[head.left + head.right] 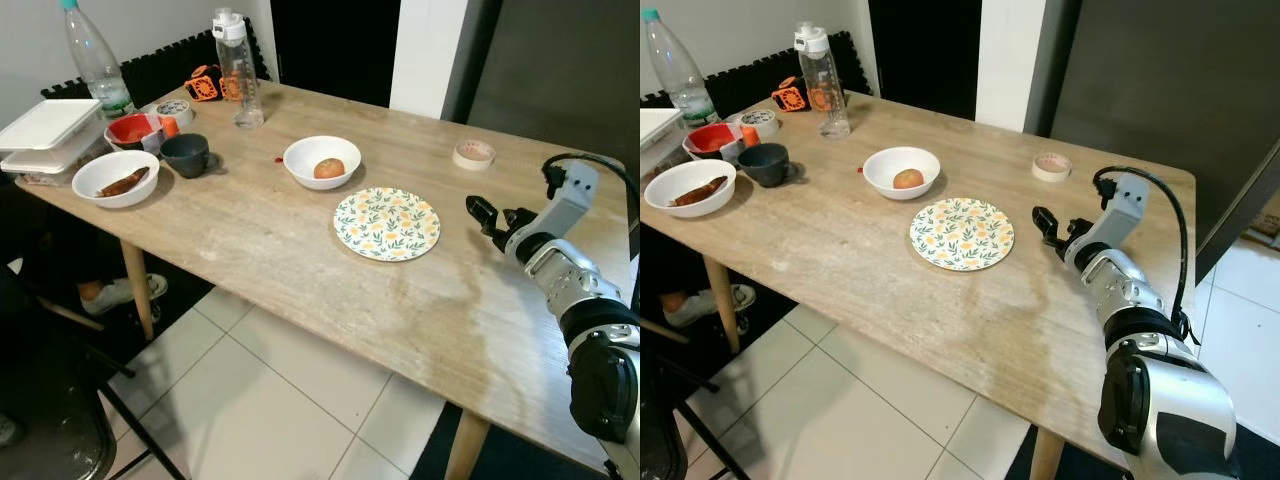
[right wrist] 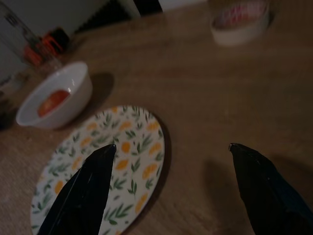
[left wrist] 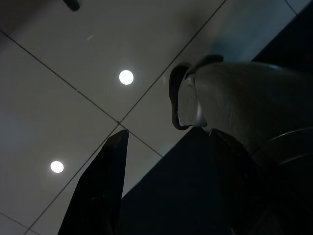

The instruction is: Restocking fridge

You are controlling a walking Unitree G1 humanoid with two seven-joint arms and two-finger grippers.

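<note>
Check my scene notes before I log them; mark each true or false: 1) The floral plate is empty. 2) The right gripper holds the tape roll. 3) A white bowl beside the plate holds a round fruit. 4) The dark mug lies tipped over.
1) True: the floral plate is bare.
2) False: the right gripper is open over the table, right of the plate; the tape roll lies apart.
3) True: the white bowl holds a fruit.
4) False: the dark mug stands upright.
</note>
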